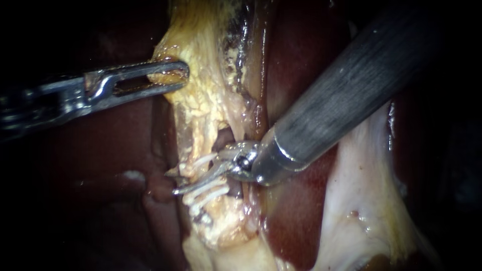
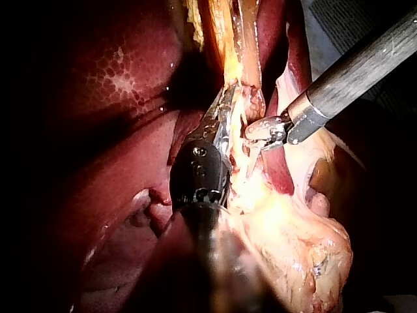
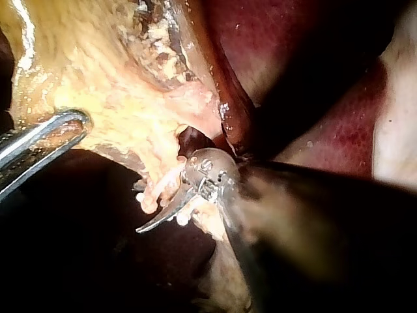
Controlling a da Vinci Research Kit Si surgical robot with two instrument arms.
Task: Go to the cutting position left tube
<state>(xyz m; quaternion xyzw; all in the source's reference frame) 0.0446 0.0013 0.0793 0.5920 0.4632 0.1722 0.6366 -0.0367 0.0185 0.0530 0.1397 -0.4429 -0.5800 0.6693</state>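
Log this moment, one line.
left instrument: jaws shut on yellow tissue | right instrument: jaws open at clipped tube

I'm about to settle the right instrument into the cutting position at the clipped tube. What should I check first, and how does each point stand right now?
1. Left instrument holding the yellow tissue: ok, its jaws are shut on it.
2. Clips in view: ok, several white ones show below the held tissue.
3. Right instrument at the clips: ok, its curved tip lies right beside them.
4. Tip placed between clips, not on one: cannot tell.
5. Liver clear of the tip: cannot tell; it lies close behind.
6. Instruments apart: ok, clearly separated in the endoscope view.
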